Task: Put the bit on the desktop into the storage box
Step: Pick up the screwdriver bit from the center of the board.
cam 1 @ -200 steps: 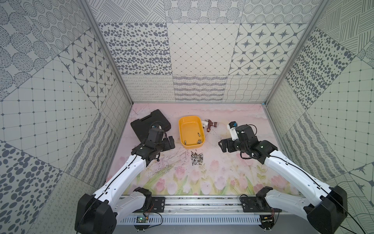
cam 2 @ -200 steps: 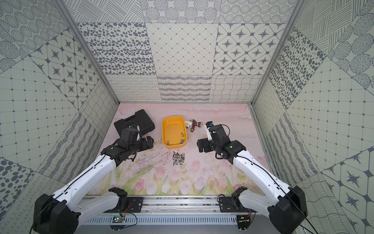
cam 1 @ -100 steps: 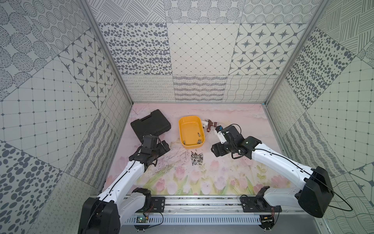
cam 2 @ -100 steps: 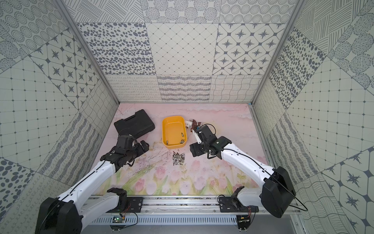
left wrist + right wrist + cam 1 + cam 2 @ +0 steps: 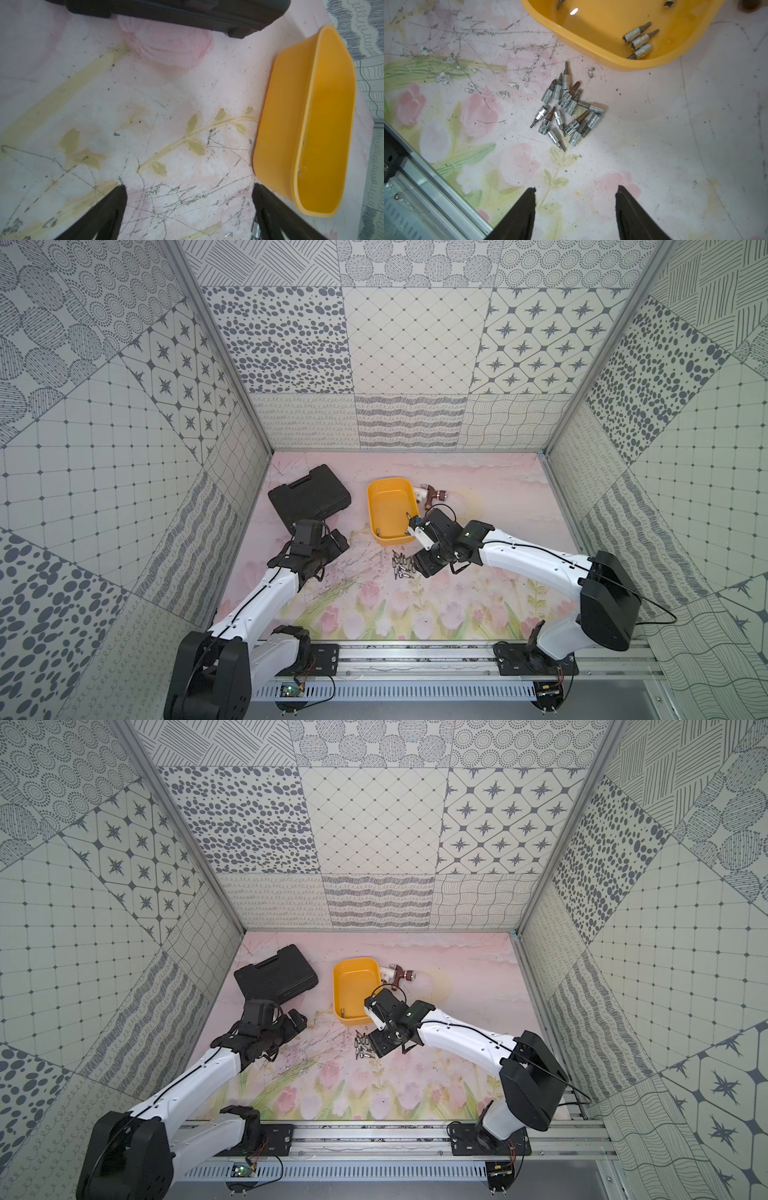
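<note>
The bits (image 5: 569,108) lie heaped mid-frame, so the right gripper (image 5: 576,188), jaws partly apart and empty, seemingly points toward them.

No legible text, label or number anywhere

In the right wrist view the storage box (image 5: 612,60) runs off the picture's edge with only one end showing, and two bits (image 5: 558,4) inside it are cut to stubs. A brown thing (image 5: 749,5) in the corner is too cropped to name. The right gripper (image 5: 576,189) shows only its fingertips.

In the left wrist view the black tool case (image 5: 187,12) is cut off. The left gripper (image 5: 189,186) shows tips only, and a small metal part (image 5: 256,231) beside one finger cannot be identified.

In both top views the loose bits (image 5: 401,568) on the desktop (image 5: 415,472) are too small to count. The right arm (image 5: 532,562) hides the box's near right corner, and the white-and-brown object (image 5: 428,494) just beyond the box is too small to name.
</note>
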{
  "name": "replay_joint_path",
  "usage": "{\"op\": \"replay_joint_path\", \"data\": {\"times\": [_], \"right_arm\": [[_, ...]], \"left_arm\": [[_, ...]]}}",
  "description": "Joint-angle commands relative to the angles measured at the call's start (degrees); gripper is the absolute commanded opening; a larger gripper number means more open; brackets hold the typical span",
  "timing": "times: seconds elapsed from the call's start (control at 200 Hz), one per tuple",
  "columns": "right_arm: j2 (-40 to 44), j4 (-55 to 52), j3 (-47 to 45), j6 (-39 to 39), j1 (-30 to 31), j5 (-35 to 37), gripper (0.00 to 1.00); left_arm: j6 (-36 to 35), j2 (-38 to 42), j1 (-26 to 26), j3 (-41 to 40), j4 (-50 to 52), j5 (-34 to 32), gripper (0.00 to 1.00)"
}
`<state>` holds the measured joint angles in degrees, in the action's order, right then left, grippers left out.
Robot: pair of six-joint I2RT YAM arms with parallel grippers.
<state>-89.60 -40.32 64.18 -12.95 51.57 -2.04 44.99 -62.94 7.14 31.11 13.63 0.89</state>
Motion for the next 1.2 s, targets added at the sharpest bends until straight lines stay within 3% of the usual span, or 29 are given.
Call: {"op": "replay_joint_path", "data": {"times": [0.0,0.48,1.196], "right_arm": [[-3.16,-0.71,2.94,1.50,1.87,0.63,0.62],[-14.62,-4.72,10.19,5.48,4.83,2.64,0.47],[-22.17,-6.33,14.39,7.05,6.22,3.89,0.32]], "left_arm": [[0.98,-1.02,-0.37,-0.07,-2.75,1.33,0.99],[0.80,-2.72,-0.63,0.46,-3.13,1.14,0.99],[0.30,-3.92,-0.79,0.45,-2.77,0.69,0.99]]}}
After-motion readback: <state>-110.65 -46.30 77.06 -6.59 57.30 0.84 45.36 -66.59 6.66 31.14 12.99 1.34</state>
